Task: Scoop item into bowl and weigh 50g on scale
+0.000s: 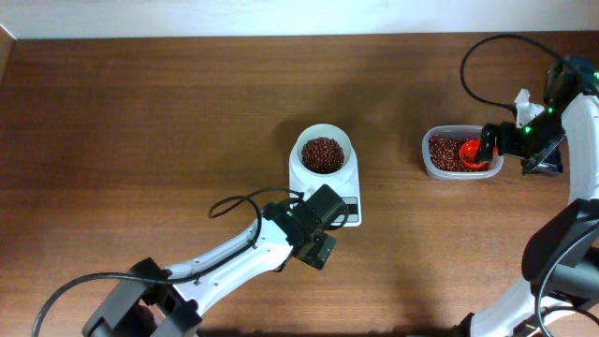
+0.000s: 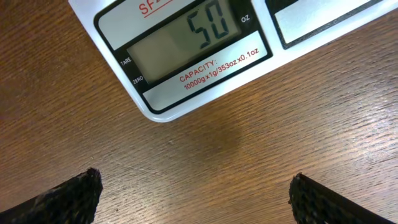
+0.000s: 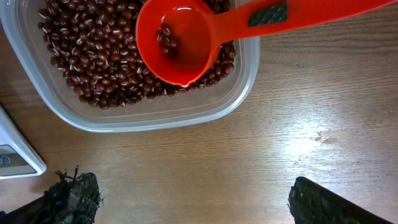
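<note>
The white bowl stands on the white scale and holds a heap of reddish-brown beans. In the left wrist view the scale's display reads 50. My left gripper is open and empty, just in front of the scale over bare wood. My right gripper is open and empty, beside a clear tub. A red scoop lies in the tub on more beans, with a few beans in its cup.
The clear plastic tub sits at the right of the wooden table. A corner of the scale shows at the left of the right wrist view. Black cables loop near both arms.
</note>
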You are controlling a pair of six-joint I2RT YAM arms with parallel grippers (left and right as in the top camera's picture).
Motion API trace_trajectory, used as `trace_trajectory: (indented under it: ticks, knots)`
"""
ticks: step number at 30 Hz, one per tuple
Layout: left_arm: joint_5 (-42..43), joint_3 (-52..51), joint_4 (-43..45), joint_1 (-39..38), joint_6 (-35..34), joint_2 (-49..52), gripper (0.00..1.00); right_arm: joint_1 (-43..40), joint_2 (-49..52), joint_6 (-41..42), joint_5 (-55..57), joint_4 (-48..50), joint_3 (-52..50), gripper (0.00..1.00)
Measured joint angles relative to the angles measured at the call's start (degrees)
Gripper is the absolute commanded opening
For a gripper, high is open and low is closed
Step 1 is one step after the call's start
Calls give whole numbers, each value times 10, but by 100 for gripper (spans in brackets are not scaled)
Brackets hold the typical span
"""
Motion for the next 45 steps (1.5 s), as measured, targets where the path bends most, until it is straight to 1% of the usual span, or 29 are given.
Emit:
trace_trajectory:
  ticks: [12,15,18,19,20,21,23,24,27,28,30,32,37,39,43,44,45]
  knots:
    - [0,0,2,0,2,0,99,0,0,0,0,2,0,99]
    - [0,0,0,0,2,0,99,0,0,0,-2,62,-1,99]
    - [0,0,2,0,2,0,99,0,0,1,-40,76,-1,99]
    - [0,0,3,0,2,0,99,0,0,1,-64,85,-1,86]
    - [0,0,2,0,2,0,99,0,0,0,-92,101,-1,78]
    - [0,0,2,0,2,0,99,-1,0,3,-96,110,-1,78]
    - [0,0,1,0,2,0,99,-18,0,25,-78,111,-1,83]
    - [0,0,0,0,2,0,99,-52,0,42,-70,111,-1,86]
    - [0,0,1,0,2,0,99,-113,0,52,-63,127,-6,86]
    - [0,0,2,0,2,0,99,-134,0,52,-69,137,-25,85]
    - [0,0,2,0,2,0,99,-138,1,37,-100,174,-56,77]
    - [0,0,0,0,2,0,99,-137,3,12,-153,216,-79,78]
    - [0,0,0,0,2,0,99,-137,4,0,-184,369,-175,79]
    - [0,0,-2,0,3,0,99,-137,4,-15,-222,406,-188,73]
    - [0,0,-1,0,4,1,99,-137,4,-29,-262,423,-189,59]
    - [-1,0,-1,0,4,1,99,-138,4,-30,-264,426,-189,50]
    - [-1,0,-1,0,4,1,99,-139,4,-30,-265,432,-189,43]
